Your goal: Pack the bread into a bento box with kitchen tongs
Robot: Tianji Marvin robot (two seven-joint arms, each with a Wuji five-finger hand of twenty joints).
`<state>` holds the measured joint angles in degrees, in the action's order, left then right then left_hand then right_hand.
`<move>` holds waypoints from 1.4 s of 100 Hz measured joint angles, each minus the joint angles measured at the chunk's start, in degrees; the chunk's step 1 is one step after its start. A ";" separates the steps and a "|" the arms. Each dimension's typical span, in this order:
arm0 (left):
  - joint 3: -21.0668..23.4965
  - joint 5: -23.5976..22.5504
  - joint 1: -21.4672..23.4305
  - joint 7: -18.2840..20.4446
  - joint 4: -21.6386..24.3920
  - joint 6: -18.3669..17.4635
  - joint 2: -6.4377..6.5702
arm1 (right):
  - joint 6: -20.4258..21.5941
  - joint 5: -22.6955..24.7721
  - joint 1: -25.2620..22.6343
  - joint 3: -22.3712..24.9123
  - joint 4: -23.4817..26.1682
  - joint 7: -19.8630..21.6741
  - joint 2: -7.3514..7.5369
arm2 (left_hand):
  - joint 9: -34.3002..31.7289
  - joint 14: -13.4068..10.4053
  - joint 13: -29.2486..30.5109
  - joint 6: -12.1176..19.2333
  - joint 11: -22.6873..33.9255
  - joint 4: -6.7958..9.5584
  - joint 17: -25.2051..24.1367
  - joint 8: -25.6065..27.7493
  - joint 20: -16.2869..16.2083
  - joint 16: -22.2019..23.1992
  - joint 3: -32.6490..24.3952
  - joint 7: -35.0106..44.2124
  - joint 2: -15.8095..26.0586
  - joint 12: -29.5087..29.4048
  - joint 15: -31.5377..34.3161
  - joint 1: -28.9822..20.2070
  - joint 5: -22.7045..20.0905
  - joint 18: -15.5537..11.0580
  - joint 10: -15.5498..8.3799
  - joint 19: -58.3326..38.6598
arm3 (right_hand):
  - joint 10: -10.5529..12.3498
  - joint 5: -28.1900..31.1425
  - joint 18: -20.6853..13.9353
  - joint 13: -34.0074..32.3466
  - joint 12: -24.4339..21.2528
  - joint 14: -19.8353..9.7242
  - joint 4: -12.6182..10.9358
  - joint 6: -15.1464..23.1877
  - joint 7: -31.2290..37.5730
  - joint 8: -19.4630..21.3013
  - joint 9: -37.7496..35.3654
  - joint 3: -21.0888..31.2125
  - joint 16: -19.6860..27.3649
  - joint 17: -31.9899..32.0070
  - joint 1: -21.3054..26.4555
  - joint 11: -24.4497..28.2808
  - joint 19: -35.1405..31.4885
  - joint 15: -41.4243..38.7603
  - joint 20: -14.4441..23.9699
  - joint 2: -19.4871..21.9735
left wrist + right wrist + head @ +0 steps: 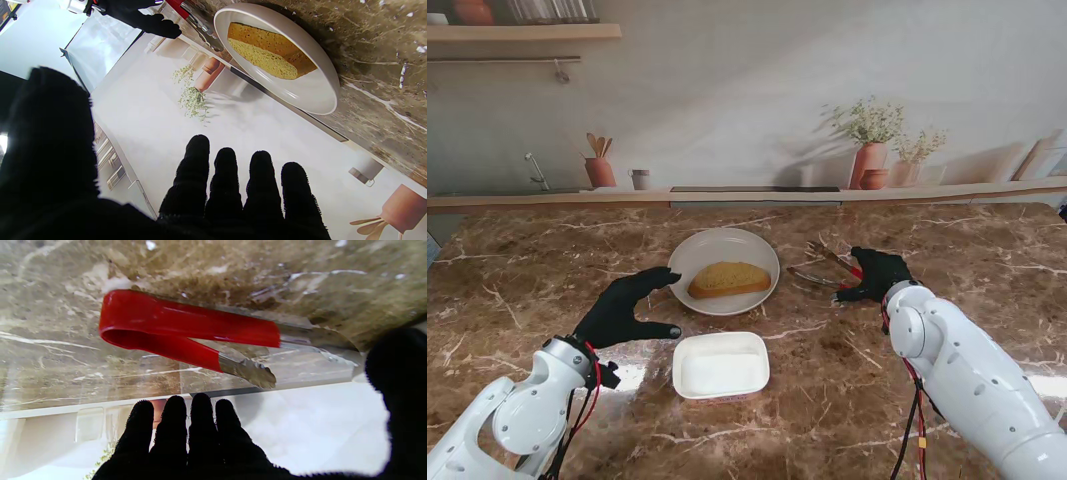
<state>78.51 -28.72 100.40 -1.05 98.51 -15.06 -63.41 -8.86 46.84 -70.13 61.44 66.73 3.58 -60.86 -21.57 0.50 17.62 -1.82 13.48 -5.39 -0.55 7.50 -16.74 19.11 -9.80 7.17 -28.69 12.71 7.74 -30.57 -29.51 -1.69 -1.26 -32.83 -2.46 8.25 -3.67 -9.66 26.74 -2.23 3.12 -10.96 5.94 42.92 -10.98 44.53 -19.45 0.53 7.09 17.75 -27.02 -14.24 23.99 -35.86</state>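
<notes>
Brown marble with pale veins forms the table (547,260), as seen from the stand. A white plate (757,250) is set near its middle, and a slice of golden bread (728,279) is laid flat on it. At six o'clock from the plate, nearer to me, a white bento box (721,366) is placed, uncovered, and nothing can be seen inside it. At three o'clock from the plate the kitchen tongs (824,268) are found lying on the marble, their metal tips toward the plate and their red handles toward the right hand (876,272).

The right hand is held just over the red handle end of the tongs; in the right wrist view the fingers (173,433) are seen stretched out side by side, the thumb apart, and the tongs (186,330) lie on the marble beyond them, ungrasped. The hand is released and nothing is held.

The left hand (622,308) is positioned at eight o'clock from the plate, its fingers spread and its thumb wide, with nothing grasped. In the left wrist view its fingertips (227,173) are extended, with the plate (317,96) and bread (270,50) lying beyond them.
</notes>
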 measured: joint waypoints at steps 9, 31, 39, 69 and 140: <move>-0.13 -0.19 -0.13 -0.25 0.00 0.29 -0.04 | -0.86 -1.81 2.17 -2.43 -3.32 -1.13 -0.19 | 0.00 -0.01 0.00 0.00 0.00 0.06 0.00 0.00 0.00 0.00 0.08 0.00 0.00 0.00 0.00 -0.80 0.00 -0.12 -0.01 0.00 | 0.00 -0.87 0.00 0.00 1.30 0.00 0.00 0.00 1.63 1.93 0.50 -0.01 -0.19 0.30 0.00 0.64 0.00 -0.67 0.73 0.00; -0.03 -0.69 -0.03 0.01 0.17 1.27 -0.04 | -1.89 -6.26 5.91 -7.02 -10.51 -4.83 -1.57 | 0.00 -0.04 0.00 0.00 0.00 0.58 0.00 0.00 0.00 0.00 0.51 0.00 0.05 0.00 0.00 -1.68 0.00 -0.58 -0.02 0.00 | 0.18 -1.66 0.00 0.05 2.08 0.00 0.00 0.66 2.69 4.79 1.35 -0.72 -0.67 0.55 0.12 0.07 0.00 -0.80 1.48 0.07; -0.03 -0.74 0.09 0.16 0.17 1.46 -0.03 | -1.90 -6.71 6.94 -8.66 -12.44 -6.10 -1.97 | 0.00 -0.04 0.00 0.00 0.01 0.58 0.00 0.00 0.00 0.00 0.51 0.00 0.05 0.00 0.00 -1.68 0.00 -0.63 -0.03 0.00 | 0.80 -1.68 0.00 0.05 3.88 0.00 0.00 1.49 3.52 7.26 1.35 -2.18 -1.39 0.55 0.21 -0.23 0.00 -1.57 2.25 0.10; 0.21 -1.14 0.56 0.28 0.23 2.13 -0.02 | -1.57 -7.69 8.53 -11.26 -16.55 -10.87 -3.32 | 0.00 -0.04 0.00 0.00 0.00 0.64 0.00 0.00 0.00 0.00 0.51 0.00 0.07 0.00 0.00 -2.24 0.00 -0.71 -0.03 0.00 | 2.17 1.47 0.00 0.02 4.22 -0.52 0.00 7.29 9.43 11.21 1.14 -6.56 -2.10 -0.78 6.79 5.56 -0.27 -7.04 2.95 0.83; 0.53 -1.04 1.05 0.63 0.43 2.11 0.01 | -0.52 -6.14 7.08 -8.44 -19.00 -20.30 -4.76 | -0.01 -0.04 0.00 0.00 0.01 1.12 0.00 0.00 0.00 0.00 0.51 0.09 0.93 0.00 0.00 -2.27 0.00 -1.26 -0.03 0.00 | 6.02 26.20 2.62 -18.03 -0.26 -2.21 3.71 20.88 18.47 6.44 -22.93 -15.06 -5.28 -12.18 17.48 9.80 -17.81 -13.46 12.38 -1.06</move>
<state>79.04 -29.77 101.45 -0.42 98.94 -12.95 -63.40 -9.38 40.70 -63.05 53.00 47.73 -16.72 -65.62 -21.58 0.46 17.62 -1.82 13.49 -4.26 -0.55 7.50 -16.74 19.10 -9.29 7.25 -27.75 12.71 7.74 -32.84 -29.51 -2.95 -1.28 -32.83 3.56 34.45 -1.05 -27.68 26.48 -4.44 6.83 9.92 24.41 49.35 -33.92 29.48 -24.74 -11.65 24.57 27.55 -44.82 -27.70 36.37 -36.92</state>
